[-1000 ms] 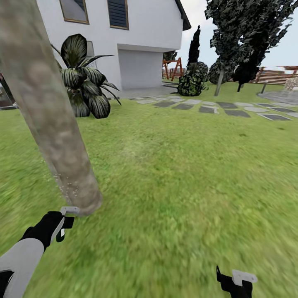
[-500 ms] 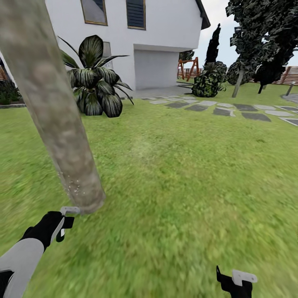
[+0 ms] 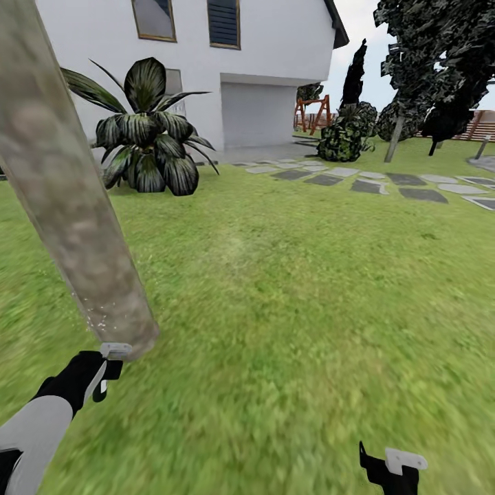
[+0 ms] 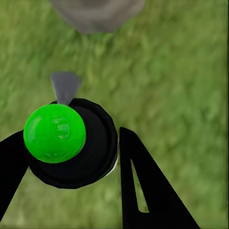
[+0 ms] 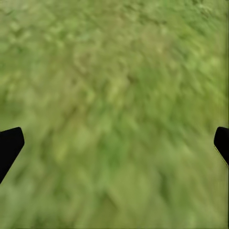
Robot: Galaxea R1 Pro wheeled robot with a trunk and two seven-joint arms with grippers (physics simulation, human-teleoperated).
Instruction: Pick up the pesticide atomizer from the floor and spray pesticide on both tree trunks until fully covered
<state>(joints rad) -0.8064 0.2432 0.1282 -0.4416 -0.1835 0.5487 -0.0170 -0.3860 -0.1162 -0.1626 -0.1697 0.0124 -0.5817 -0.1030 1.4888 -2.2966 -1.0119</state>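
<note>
Clamping the green-capped atomizer (image 4: 71,143), left gripper (image 4: 69,157) faces trunk (image 3: 69,199); right gripper (image 5: 114,143) gapes empty.

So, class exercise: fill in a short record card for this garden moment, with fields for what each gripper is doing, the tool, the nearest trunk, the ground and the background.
left gripper: shut on the pesticide atomizer, held close to the base of the trunk
pesticide atomizer: black body, bright green round cap, grey nozzle aimed at the trunk
right gripper: open, holding nothing, over grass
tree trunk: thick, grey-tan, mottled, fine pale specks low down
floor: green grass
background: white house, broad-leafed plant, grey stepping stones, dark trees
</note>
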